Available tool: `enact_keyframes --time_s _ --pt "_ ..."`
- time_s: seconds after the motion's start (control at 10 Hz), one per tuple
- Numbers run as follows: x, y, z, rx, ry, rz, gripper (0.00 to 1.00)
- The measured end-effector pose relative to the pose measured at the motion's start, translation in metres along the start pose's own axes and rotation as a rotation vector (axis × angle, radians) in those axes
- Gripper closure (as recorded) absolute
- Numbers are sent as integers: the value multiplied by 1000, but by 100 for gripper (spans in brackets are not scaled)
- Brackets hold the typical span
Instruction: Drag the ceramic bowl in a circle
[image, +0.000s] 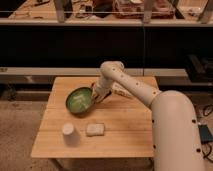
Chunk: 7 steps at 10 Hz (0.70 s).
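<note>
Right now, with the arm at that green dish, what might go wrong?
The gripper sits at the ceramic bowl's right rim; it could slip off or tip the bowl. A wide circle might sweep the bowl into the white cup or the pale block nearby, or toward the table edge.

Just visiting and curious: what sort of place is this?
Probably a lab or workshop: a wooden table, cluttered shelves behind, and the robot's jaws at a green bowl's rim.
</note>
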Motion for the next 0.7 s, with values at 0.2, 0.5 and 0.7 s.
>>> enact_keyframes --time_s 0.2,0.5,0.7 --pt "-27 -9 6 -6 -37 -56 80" --pt "-44 -26 24 -17 -79 -113 80" --pt "-45 -41 37 -16 -98 -141 80"
